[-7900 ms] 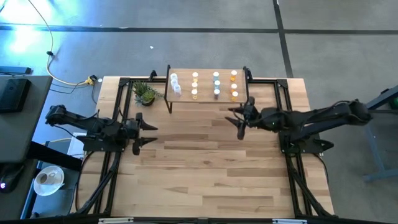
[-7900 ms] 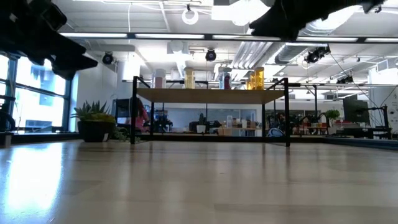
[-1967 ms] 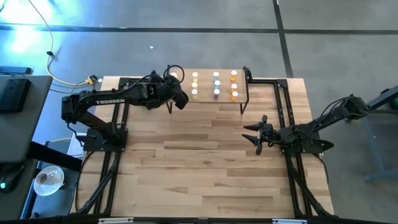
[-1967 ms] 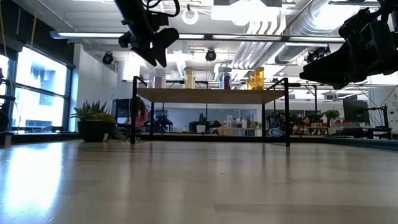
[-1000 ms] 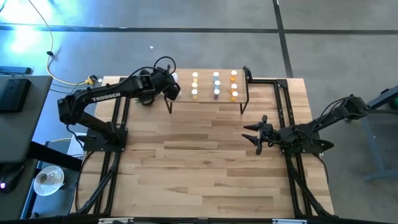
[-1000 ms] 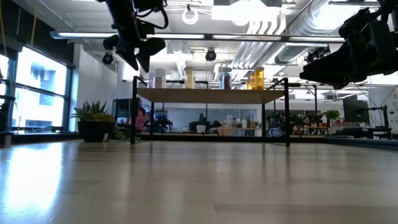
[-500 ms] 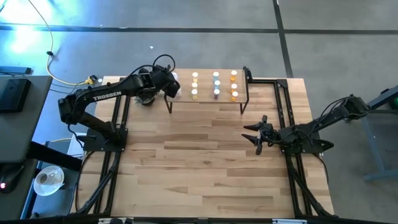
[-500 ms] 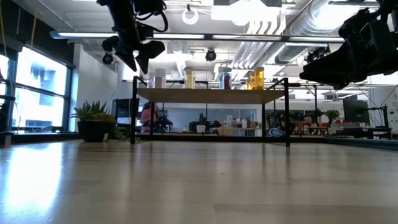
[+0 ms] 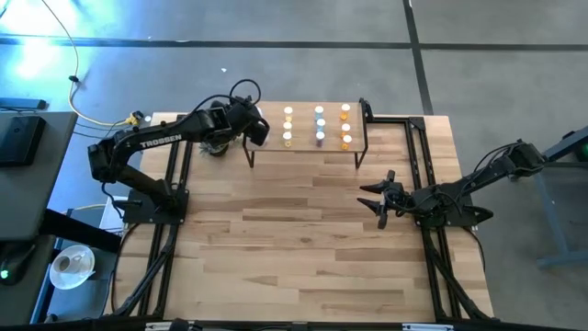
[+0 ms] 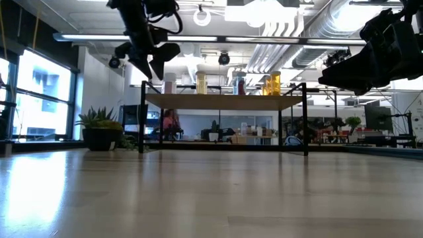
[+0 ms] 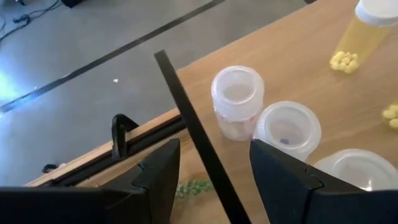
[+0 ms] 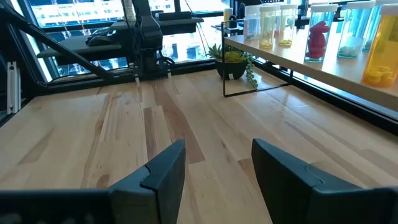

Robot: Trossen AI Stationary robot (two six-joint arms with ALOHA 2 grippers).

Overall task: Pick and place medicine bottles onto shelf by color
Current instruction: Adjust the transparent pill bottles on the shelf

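Left gripper (image 9: 258, 131) fingers spread, empty, above shelf (image 9: 305, 148) left edge over three clear bottles (image 11: 237, 102), nine more bottles (image 9: 319, 125) in three rows of three (yellow, green-blue, orange), right gripper (image 9: 380, 198) spread, empty, near table's right edge, one plant (image 10: 100, 127).

One readable marking: a brand name on the left arm.
White capitals "TROSSEN" run along the left arm's (image 9: 156, 141) dark upper link in the high view; no label on the medicine bottles (image 9: 318, 125) is legible.
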